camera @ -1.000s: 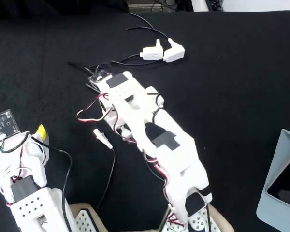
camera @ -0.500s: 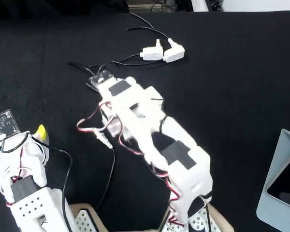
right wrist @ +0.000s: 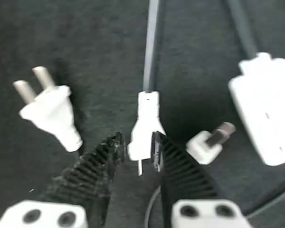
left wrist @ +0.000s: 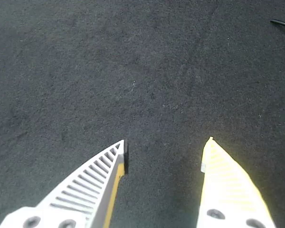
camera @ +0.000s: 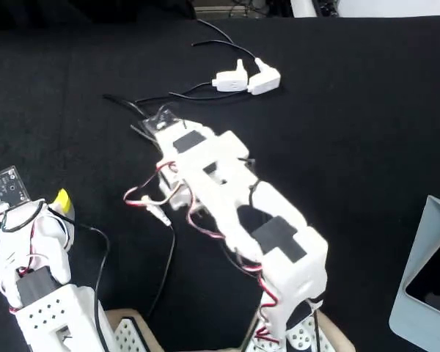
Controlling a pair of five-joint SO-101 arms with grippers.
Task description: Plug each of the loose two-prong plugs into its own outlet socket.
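My right gripper [right wrist: 137,140] has its black fingers part open around a small white plug [right wrist: 146,118], whose dark cable runs away from it. Beside it lie a loose white two-prong plug [right wrist: 50,111] and another white plug [right wrist: 209,141]. A white outlet socket [right wrist: 266,118] lies just past them. In the high view the right arm reaches across the black table, with its gripper [camera: 159,117] near several dark cables. Two white sockets [camera: 247,78] lie farther back. Another plug [camera: 158,214] lies beside the arm. My left gripper [left wrist: 166,145] hangs open over bare black cloth.
A grey stand [camera: 427,282] holding a dark screen sits at the table's right edge. Dark cables [camera: 220,38] trail from the sockets toward the back edge. The left arm [camera: 37,279] rests at the front left. Open cloth spreads on the right half.
The right arm has swung a little to the right and toward the front, and its wrist has turned. The left arm has stayed still.
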